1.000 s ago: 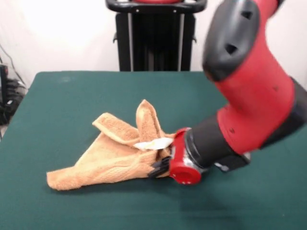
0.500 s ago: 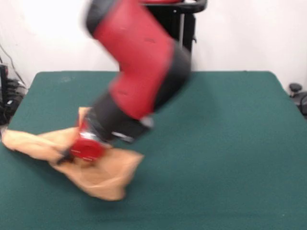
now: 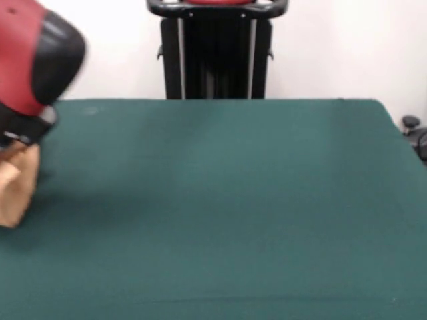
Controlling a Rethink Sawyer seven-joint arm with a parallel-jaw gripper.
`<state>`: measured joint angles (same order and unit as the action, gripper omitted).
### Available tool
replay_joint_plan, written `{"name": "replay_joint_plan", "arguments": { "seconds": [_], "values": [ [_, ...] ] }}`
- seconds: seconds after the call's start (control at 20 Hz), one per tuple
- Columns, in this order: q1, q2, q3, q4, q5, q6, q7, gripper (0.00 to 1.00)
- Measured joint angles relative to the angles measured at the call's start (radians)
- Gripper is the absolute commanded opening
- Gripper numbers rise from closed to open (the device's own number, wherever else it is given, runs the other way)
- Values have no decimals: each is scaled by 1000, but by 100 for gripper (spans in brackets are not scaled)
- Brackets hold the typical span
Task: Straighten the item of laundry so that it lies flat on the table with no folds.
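One second was all it took: my red and black arm (image 3: 30,60) dragged the orange-tan terry towel (image 3: 17,190) from mid green felt table (image 3: 233,200) to its edge, bunched up. The gripper's closed on it.

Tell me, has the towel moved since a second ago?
Yes. The orange-tan towel has been dragged from mid-table, below the black pedestal, to the picture's left edge, where only part of it shows under the arm.
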<state>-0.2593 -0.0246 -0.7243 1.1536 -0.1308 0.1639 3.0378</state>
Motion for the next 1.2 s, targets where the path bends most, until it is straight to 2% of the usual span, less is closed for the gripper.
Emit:
{"name": "replay_joint_plan", "arguments": {
  "seconds": [0.3,0.55,0.75,1.2],
  "values": [
    [-134,-89,115,59,-247,-35,-24,0],
    [-170,-131,168,99,-416,-43,-29,0],
    [-139,-139,173,111,-500,-73,-29,0],
    [-81,-136,173,115,-558,-143,-29,0]
  ]
}}
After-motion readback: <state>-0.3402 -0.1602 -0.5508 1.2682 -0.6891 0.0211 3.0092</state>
